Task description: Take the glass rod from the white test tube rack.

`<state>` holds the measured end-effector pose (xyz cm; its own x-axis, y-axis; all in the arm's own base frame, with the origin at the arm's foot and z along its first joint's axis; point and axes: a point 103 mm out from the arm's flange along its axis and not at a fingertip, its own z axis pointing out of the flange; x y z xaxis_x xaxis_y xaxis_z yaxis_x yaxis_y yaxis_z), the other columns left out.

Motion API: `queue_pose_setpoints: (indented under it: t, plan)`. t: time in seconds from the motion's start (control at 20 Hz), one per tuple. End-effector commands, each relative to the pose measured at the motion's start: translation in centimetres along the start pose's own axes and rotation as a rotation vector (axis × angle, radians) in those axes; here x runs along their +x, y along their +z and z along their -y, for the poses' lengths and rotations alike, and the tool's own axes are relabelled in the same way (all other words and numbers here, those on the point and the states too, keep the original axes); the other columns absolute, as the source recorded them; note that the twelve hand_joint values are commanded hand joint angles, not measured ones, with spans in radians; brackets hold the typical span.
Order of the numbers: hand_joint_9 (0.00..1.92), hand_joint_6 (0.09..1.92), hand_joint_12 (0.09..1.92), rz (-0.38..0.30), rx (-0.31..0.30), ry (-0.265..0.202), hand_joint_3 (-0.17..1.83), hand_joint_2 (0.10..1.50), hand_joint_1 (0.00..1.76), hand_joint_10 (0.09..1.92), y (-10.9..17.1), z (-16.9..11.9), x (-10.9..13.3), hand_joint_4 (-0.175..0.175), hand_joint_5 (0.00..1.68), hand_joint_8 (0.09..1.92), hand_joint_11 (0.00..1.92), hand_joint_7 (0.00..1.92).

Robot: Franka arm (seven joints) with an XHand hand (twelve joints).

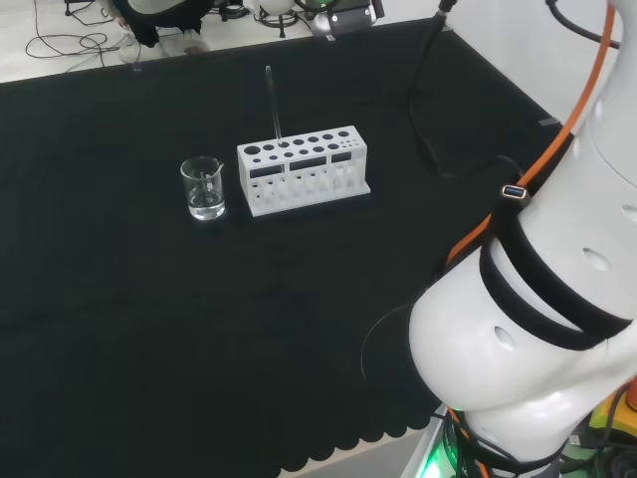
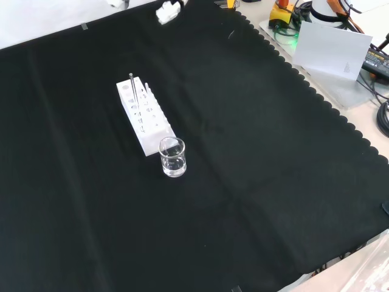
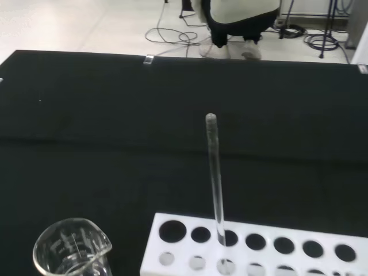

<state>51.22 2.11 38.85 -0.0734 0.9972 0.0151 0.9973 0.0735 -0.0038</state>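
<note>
Whether the hand is slack or clenched cannot be told. The glass rod (image 1: 271,100) stands about upright in a back-row hole of the white test tube rack (image 1: 304,169), toward the far edge of the black cloth (image 1: 149,329) in the head view. Pulled at a slant, the rod would likely bind and drag the rack along. A wide approach could knock the beaker (image 1: 203,187) just beside the rack's end.

White arm links (image 1: 537,329) bulky at the head view's right, bent above the bench.
</note>
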Motion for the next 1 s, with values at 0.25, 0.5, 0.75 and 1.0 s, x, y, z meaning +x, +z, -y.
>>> queue_pose_setpoints:
  t: [0.25, 0.5, 0.75, 1.0]
  plan:
    - [0.59, 0.09, 1.33, -0.024, 0.019, -0.028, 0.49, 0.97, 0.42, 0.74, 3.1, -3.5, 0.1, -0.161, 0.29, 0.79, 0.41, 0.38]
    - [0.61, 0.09, 1.33, -0.022, 0.026, -0.038, 0.48, 0.97, 0.43, 0.75, 4.7, -4.4, 0.6, -0.160, 0.31, 0.79, 0.43, 0.38]
    - [0.67, 0.09, 1.31, -0.015, 0.028, -0.049, 0.47, 0.97, 0.44, 0.75, 6.3, -4.9, 0.7, -0.163, 0.32, 0.80, 0.47, 0.41]
    - [0.69, 0.09, 1.31, 0.006, 0.047, -0.056, 0.46, 0.98, 0.41, 0.74, 8.1, -5.1, 1.1, -0.162, 0.34, 0.80, 0.48, 0.43]
